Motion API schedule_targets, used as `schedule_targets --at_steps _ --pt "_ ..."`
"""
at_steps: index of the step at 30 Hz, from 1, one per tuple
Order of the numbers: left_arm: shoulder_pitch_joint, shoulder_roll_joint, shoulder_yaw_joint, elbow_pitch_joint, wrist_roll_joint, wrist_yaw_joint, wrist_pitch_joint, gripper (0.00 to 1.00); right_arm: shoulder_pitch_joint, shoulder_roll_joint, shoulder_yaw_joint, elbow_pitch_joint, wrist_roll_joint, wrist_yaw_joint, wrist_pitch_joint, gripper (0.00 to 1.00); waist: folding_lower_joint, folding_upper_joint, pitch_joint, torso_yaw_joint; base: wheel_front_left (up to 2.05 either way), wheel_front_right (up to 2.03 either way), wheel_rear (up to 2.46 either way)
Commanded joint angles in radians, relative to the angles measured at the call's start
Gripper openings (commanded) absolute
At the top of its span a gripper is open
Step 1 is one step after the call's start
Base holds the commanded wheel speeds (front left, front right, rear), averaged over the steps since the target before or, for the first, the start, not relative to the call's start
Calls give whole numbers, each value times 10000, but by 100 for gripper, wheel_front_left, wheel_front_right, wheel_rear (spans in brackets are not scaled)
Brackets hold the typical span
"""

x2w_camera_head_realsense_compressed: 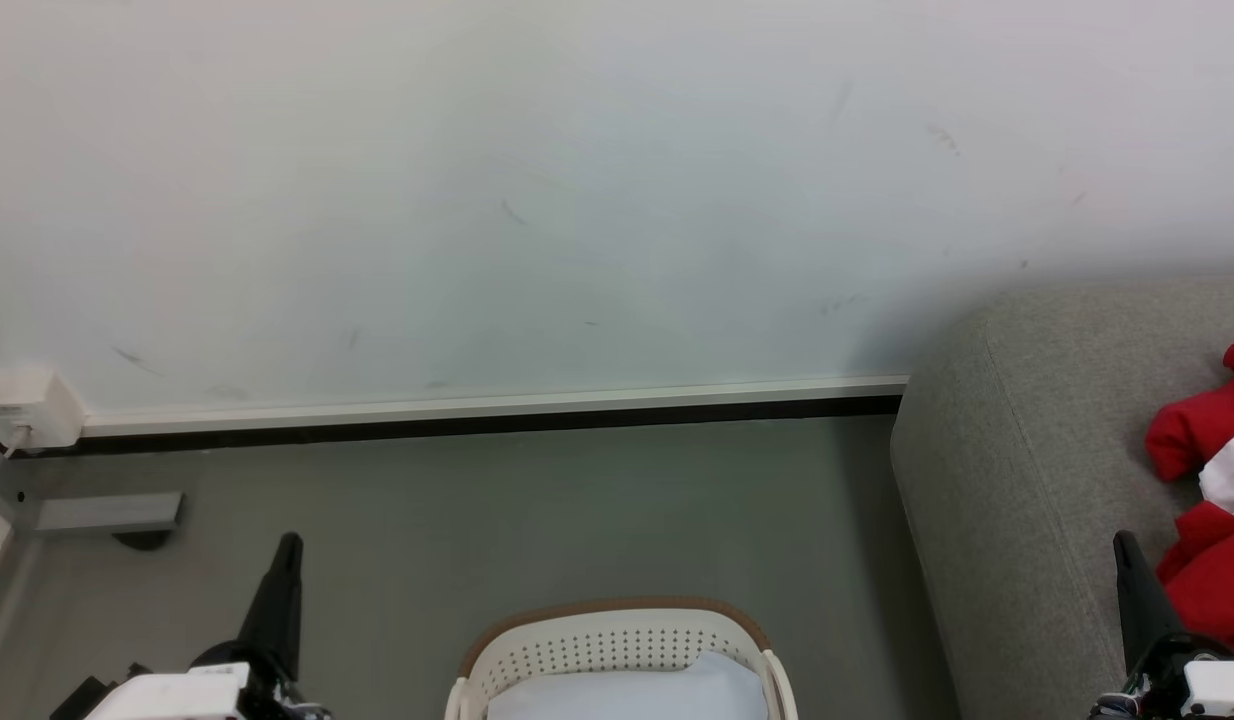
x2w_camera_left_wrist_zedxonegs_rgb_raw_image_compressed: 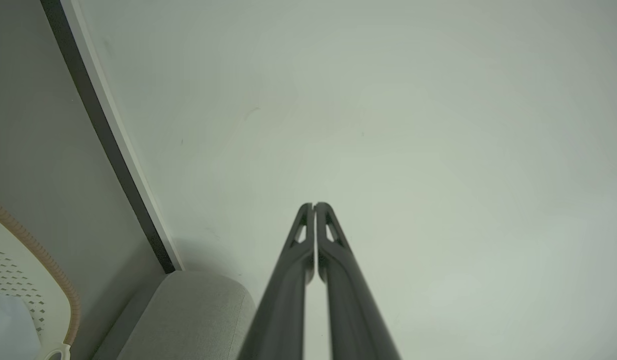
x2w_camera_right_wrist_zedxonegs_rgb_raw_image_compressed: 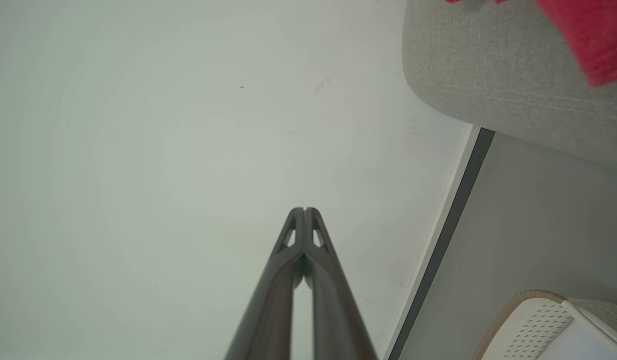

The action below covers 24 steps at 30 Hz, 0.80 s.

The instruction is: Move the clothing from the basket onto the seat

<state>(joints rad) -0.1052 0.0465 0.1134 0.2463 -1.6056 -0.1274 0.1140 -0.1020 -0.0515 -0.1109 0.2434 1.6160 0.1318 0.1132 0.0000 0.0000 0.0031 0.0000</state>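
basket (x2w_camera_head_realsense_compressed: 617,640) on the floor (x2w_camera_head_realsense_compressed: 537,520) before the wall (x2w_camera_head_realsense_compressed: 537,200), seat (x2w_camera_head_realsense_compressed: 1027,440) to its right, clothing (x2w_camera_head_realsense_compressed: 1212,500) on the seat

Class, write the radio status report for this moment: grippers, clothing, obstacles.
Left gripper and right gripper shut, empty. Clothing lies on seat. Basket shows pale sheet, no red seen. Nothing seen in the way.

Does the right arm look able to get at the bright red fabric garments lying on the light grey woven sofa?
Probably yes: the right tool, shut, sits right beside the bright red fabric garments on the light grey woven sofa, nothing between them.
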Motion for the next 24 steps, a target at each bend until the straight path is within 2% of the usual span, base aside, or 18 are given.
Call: schedule_targets --at_steps 1,24 --pt "-69 70 25 -25 -133 -67 39 0 -112 -4 -45 23 -19 -21 11 0 0 0 0 0 0 0 0" --pt "-68 70 19 -26 -134 -68 40 0 -113 4 -55 23 -35 -21 25 0 0 0 0 0 0 0 0"
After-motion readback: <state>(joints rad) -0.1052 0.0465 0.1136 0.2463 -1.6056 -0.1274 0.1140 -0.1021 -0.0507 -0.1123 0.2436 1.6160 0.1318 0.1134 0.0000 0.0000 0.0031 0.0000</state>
